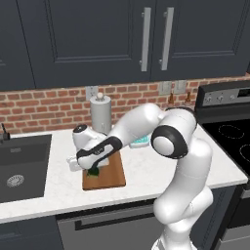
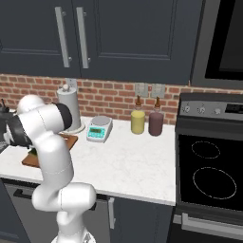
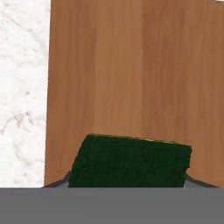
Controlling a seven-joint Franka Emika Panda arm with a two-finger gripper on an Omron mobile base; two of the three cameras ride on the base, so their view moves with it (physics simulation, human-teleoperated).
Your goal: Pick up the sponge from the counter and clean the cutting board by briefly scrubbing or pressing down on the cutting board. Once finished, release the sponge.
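The brown wooden cutting board (image 1: pixel 108 175) lies on the white counter (image 1: pixel 156 171), between the sink and the arm. My gripper (image 1: pixel 91 167) reaches down over the board's left half and is shut on the dark green sponge (image 1: pixel 93 172). In the hand view the sponge (image 3: pixel 131 162) sits between my fingers, with a thin yellowish line along its far edge. Behind it are the board's grain (image 3: pixel 131 74) and a strip of counter (image 3: pixel 22 87) on the left. The sponge is right at the board's surface, but I cannot tell whether it presses on it. The fingertips are mostly hidden by the sponge.
A dark sink (image 1: pixel 22 166) lies left of the board and a paper towel roll (image 1: pixel 101 114) stands behind it. A teal scale (image 2: pixel 99 128) and two bottles (image 2: pixel 138 121) stand near the brick wall. The black stove (image 2: pixel 213 166) is at the right.
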